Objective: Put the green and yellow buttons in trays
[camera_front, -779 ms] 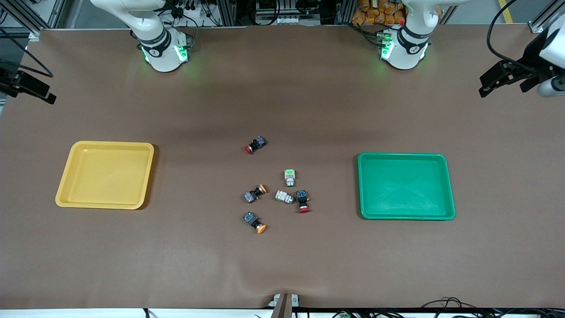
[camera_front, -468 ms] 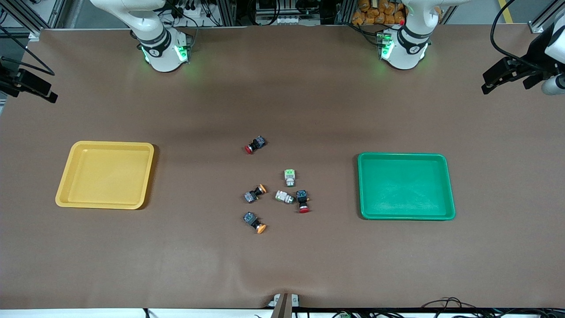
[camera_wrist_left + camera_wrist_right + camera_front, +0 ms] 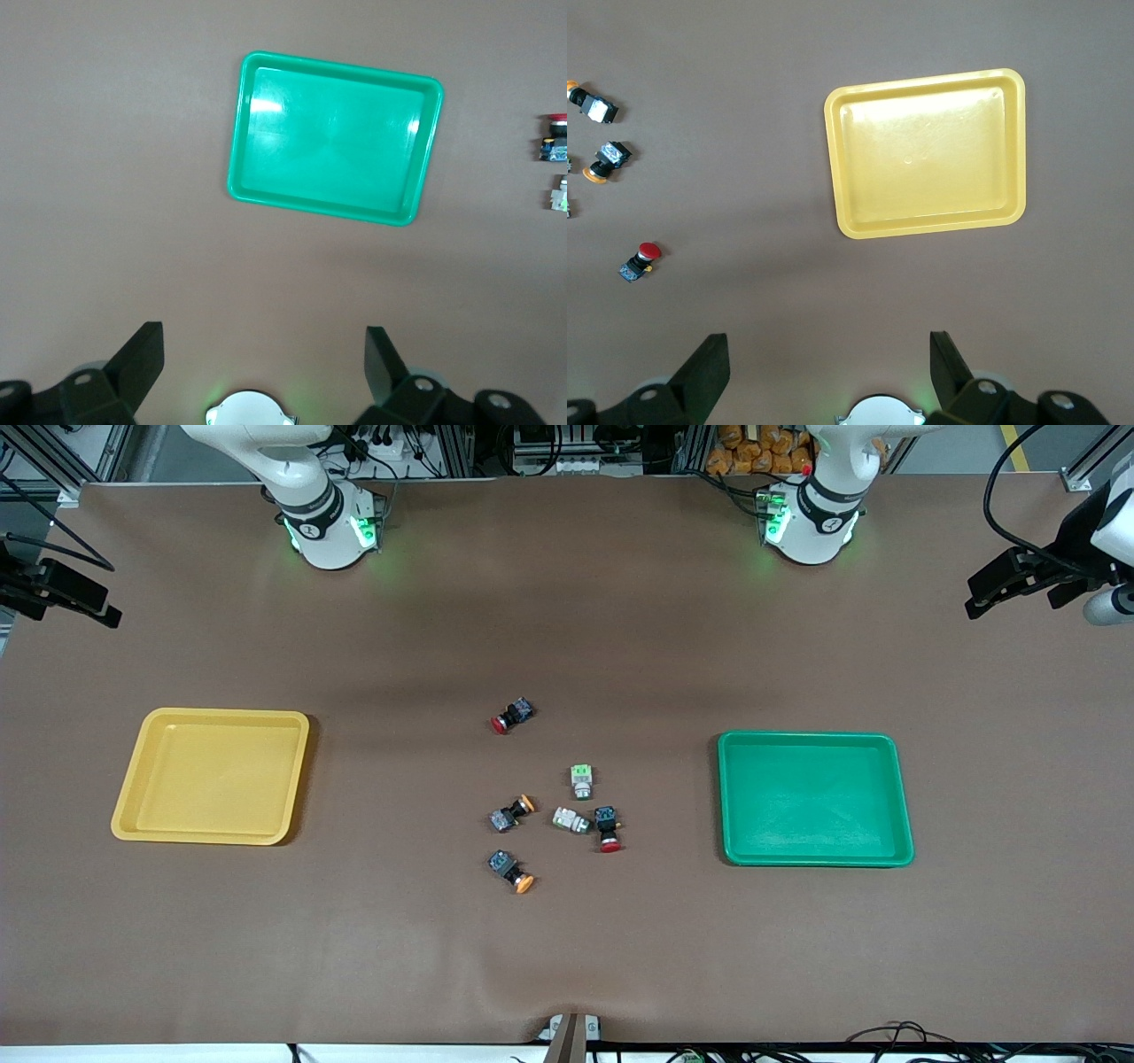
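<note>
Buttons (image 3: pixel 581 781) are lying untouched mid-frame between both trays (image 3: pixel 211 775), so each spread-fingered left gripper (image 3: pixel 261 359) and right gripper (image 3: pixel 827 359), high at the edges, is likely needing a first reach.

One high camera facing the robots, two wrist cameras looking straight down

Left wrist view shares the green tray (image 3: pixel 335 138) with the front view; right wrist view shares the yellow tray (image 3: pixel 928 152).
</note>
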Controlling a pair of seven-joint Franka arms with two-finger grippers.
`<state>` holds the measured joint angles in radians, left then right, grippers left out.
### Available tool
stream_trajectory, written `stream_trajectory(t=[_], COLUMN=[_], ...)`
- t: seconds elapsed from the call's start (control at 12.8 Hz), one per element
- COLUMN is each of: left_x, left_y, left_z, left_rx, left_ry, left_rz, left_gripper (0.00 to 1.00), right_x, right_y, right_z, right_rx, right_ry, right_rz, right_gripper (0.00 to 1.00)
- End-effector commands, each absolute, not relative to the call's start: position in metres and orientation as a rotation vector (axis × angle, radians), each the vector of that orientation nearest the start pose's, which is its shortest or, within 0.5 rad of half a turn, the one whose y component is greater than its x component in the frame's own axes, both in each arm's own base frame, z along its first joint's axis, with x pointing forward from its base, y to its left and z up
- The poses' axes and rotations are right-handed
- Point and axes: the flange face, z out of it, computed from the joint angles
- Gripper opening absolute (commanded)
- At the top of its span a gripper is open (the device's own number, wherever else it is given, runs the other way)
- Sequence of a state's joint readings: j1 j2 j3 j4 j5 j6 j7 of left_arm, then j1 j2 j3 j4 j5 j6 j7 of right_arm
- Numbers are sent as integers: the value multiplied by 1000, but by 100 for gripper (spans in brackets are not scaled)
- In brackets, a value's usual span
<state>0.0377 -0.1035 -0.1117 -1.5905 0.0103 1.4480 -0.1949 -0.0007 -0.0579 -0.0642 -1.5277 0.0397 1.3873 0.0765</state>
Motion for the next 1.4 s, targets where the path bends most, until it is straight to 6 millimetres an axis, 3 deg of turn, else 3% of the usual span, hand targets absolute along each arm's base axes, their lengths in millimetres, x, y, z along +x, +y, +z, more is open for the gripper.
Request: stream_trajectory(t=[0.0, 0.23, 0.39, 0.62, 0.86, 1.01, 1.17, 1.32], left_x=[508, 512, 520, 535, 571, 584, 590, 589], left_y=[-40, -42, -50, -59, -114, -176, -246, -312], left_z=[662, 661, 651, 632, 571, 520, 466, 404], left_rx=[-3127, -3128, -3129, -3136, -3157, -3174, -3192, -3189], left_ry=[-184, -173, -149, -125, -84, -138, -139, -187], left_rz=[86, 74, 84, 97, 133, 137, 117, 78], left_gripper=[100, 100, 100, 100, 100, 100, 100, 100], right_x=[515, 532, 560, 562, 566, 571, 571, 571], right_y=[-30, -28, -21, -21, -18, -16, -12, 8], right_z=[661, 636, 574, 545, 492, 468, 459, 457], right_rx=[-3071, -3072, -3067, -3051, -3010, -2985, -2963, -2949], right_ry=[196, 192, 171, 169, 189, 194, 236, 392], right_rz=[137, 215, 421, 563, 794, 847, 866, 876], right_gripper=[100, 100, 100, 100, 100, 100, 100, 100])
